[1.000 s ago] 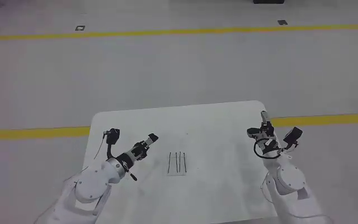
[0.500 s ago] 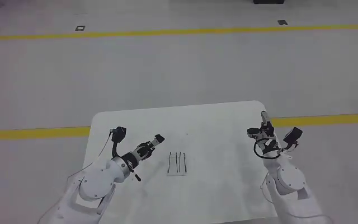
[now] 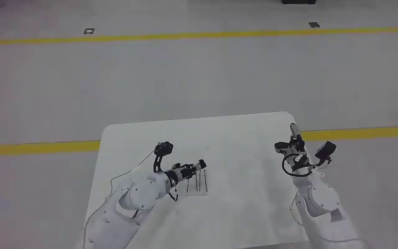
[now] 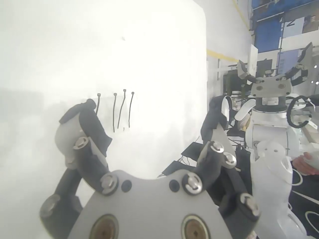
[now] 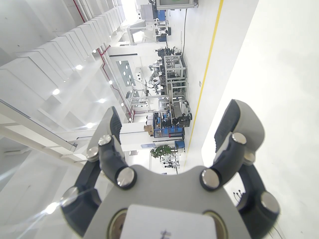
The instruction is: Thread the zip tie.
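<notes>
**Top view with both wrist views.** I am looking down on a pale grey floor [image 3: 199, 81] that two yellow lines [image 3: 186, 34] are crossing. A white counter [image 3: 249, 134] with rounded corners is standing on it.

The left arm [image 3: 146, 193] is stretching from the near left corner toward the counter's middle. The right arm [image 3: 320, 199] is standing at the counter's right edge, well apart from the left one.

The left gripper [image 3: 200, 165] is hovering over the far ends of the zip ties [image 3: 196, 183]. In its own wrist view the left gripper [image 4: 152, 105] is holding its fingers [image 4: 92, 123] spread wide, and they are gripping nothing. One finger is covering part of the outermost tie there, and I cannot tell whether it is touching it.

The right gripper [image 3: 293, 132] is sitting near the counter's far right corner and pointing toward the far side. In its own wrist view the right gripper [image 5: 173, 109] is likewise keeping its fingers [image 5: 113, 123] apart and released, with the hall showing between them.

The zip ties, thin and black, are lying flat near the middle of the counter, side by side and roughly parallel. In the left wrist view I am counting four zip ties [image 4: 114, 113]. Each is lying straight and unlooped, with its small head at the far end.
</notes>
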